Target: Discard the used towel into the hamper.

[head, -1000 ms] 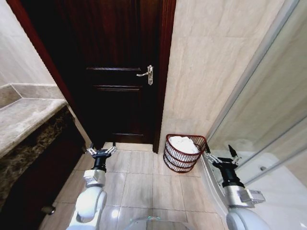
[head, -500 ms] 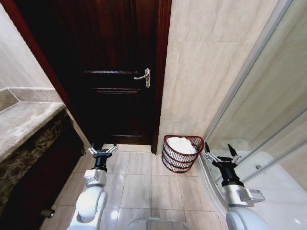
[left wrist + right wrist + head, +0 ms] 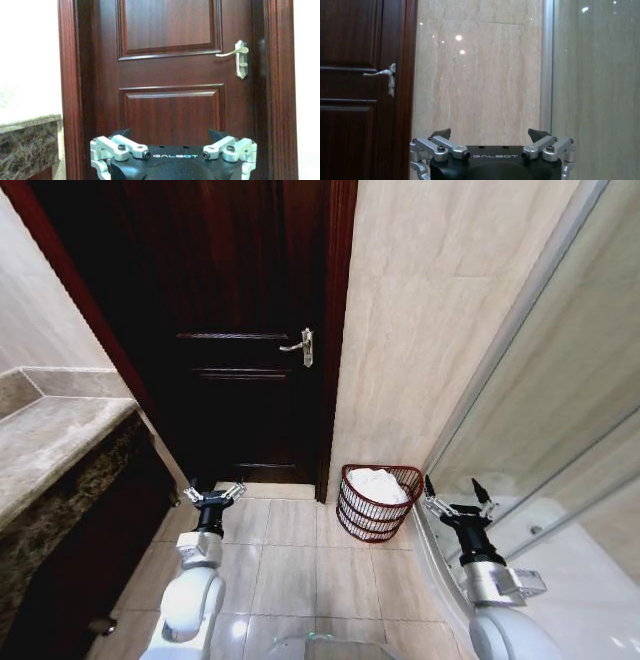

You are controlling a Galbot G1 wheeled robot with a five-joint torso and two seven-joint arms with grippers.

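Fingers of both grippers spread wide and empty; white towel already in the hamper.

Fingers (image 3: 190,495) of the left gripper (image 3: 212,496) splay apart above the tiled floor (image 3: 290,565) in front of the dark wooden door (image 3: 240,330), gripping nothing, and those (image 3: 430,486) of the right gripper (image 3: 454,496) stand equally wide beside the glass shower panel (image 3: 560,420), also touching nothing. Between the two arms, nearer the right one, the hamper (image 3: 378,502) sits on the floor against the beige wall (image 3: 440,320), just beside the door frame: a small round basket of dark reddish-brown wire, thin upright bars crossed by horizontal rings. A crumpled white towel (image 3: 377,483) fills it nearly to the rim. A stone counter (image 3: 50,440) runs along the robot's left.
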